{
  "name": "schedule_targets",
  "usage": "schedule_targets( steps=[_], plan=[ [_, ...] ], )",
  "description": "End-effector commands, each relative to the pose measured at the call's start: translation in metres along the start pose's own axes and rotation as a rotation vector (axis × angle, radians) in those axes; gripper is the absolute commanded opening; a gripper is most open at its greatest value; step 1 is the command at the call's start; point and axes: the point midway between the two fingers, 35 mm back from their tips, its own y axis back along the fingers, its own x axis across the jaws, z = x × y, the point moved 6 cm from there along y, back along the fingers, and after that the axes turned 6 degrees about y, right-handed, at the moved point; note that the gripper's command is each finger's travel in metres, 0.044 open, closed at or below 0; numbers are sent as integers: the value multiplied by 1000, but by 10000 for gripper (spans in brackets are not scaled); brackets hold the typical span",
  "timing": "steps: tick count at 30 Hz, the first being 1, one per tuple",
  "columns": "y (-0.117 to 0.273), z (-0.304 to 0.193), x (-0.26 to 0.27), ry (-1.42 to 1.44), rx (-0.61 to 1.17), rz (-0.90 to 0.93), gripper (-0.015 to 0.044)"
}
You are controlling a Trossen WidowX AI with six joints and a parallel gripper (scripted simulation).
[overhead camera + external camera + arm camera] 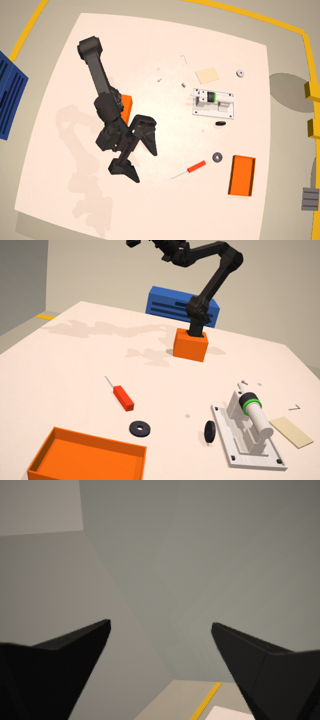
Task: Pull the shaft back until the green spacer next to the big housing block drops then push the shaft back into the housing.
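The thin white shaft sticks out past the upright block. The green spacer sits up on the assembly, between the black spacers and the thick white cylinder. The base plate lies flat. My gripper is wide open and empty, raised high and well left of the assembly in the top view. Its fingertips are out of frame in the exterior view.
A black disc stands on edge beside the plate. Another black disc lies near the red screwdriver and orange tray. A beige pad and small metal parts lie around.
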Motion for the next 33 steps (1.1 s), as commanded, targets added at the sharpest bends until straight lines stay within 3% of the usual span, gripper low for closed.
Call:
schedule_targets(
  steps=[1, 8, 15, 24, 33],
  plan=[
    [-5, -54, 8, -29, 131, -4, 440],
    [9, -152, 43, -38, 386, 43, 440],
    [58, -238, 93, 31, 648, 147, 440],
    [163, -314, 144, 239, 950, 338, 440],
    [286, -342, 163, 555, 1142, 624, 440]
  ],
)
